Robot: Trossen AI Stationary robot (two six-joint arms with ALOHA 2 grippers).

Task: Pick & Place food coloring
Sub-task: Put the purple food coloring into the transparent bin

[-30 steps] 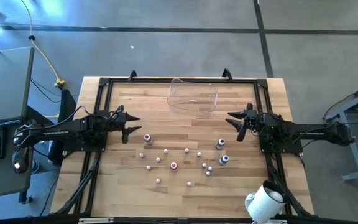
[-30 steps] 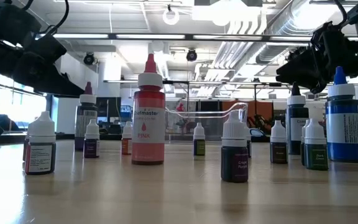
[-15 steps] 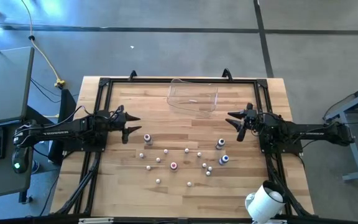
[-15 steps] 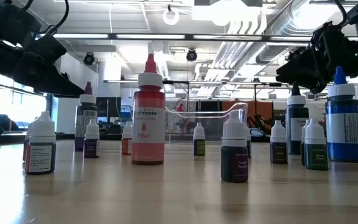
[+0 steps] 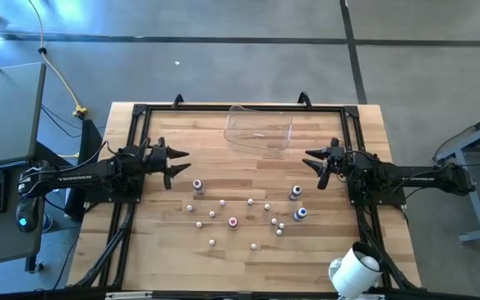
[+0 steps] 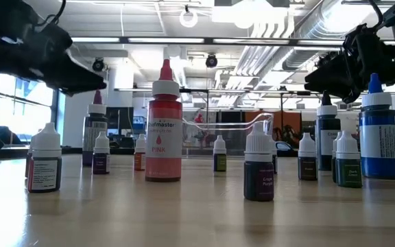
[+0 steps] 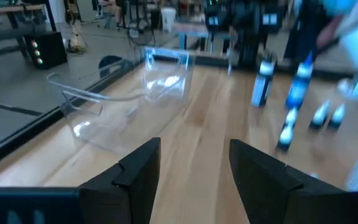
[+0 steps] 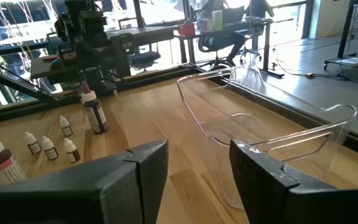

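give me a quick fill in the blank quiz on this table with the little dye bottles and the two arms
1. The label on the tallest red bottle in the low view reads ____.
2. The clear plastic tub holds ____ bottles.
3. The left gripper and the right gripper both have their fingers ____.
4. The big white cylinder lies near the table's front corner on the ____ arm's side.

Missing words: PINK; no; open; right

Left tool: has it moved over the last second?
Yes. The left tool has moved up, higher above the table; it is open.
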